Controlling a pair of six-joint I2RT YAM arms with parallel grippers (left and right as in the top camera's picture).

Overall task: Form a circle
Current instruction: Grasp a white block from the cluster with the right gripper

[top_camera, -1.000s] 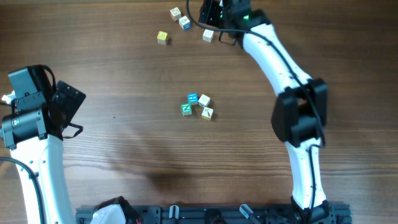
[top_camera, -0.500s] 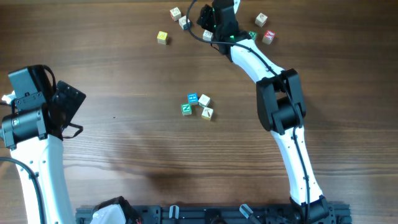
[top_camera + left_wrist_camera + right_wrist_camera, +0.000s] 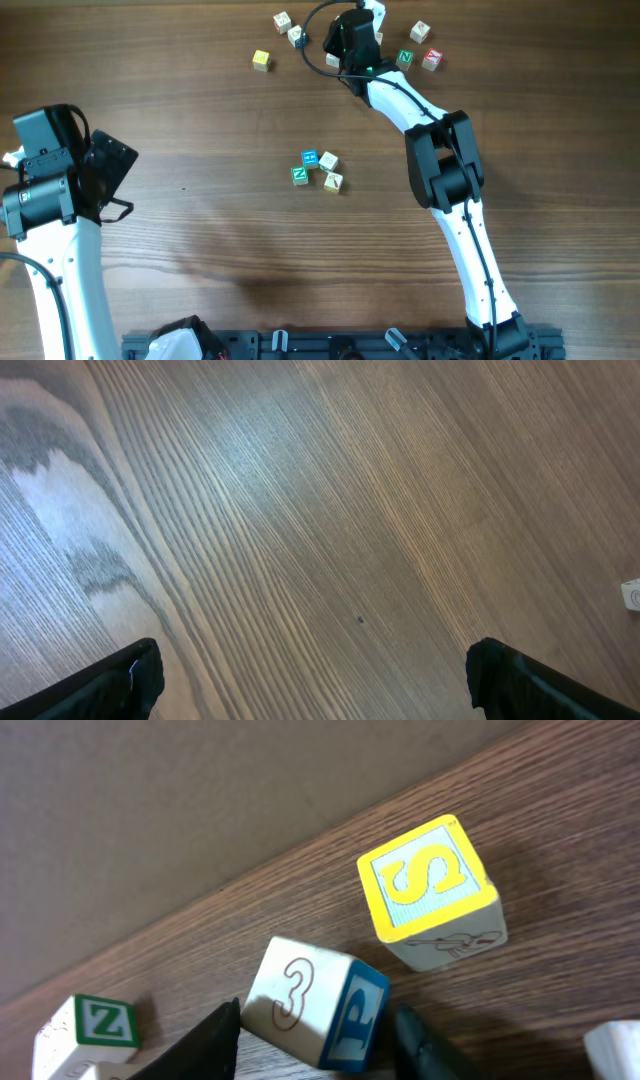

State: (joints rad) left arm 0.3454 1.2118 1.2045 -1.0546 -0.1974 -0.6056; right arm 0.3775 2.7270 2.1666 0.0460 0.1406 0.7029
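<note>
Grained wooden table point(image 3: 200, 250), tight cluster point(image 3: 327, 162) of painted cubes

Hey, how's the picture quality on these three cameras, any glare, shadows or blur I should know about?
Overhead: even light, one faint soft shadow on the table, everything sharp. Left wrist: a pale glare sheen across the wood grain, upper left. Right wrist: the S cube crisp with shadow beneath, the dark fingertips at the bottom edge soft.
</note>
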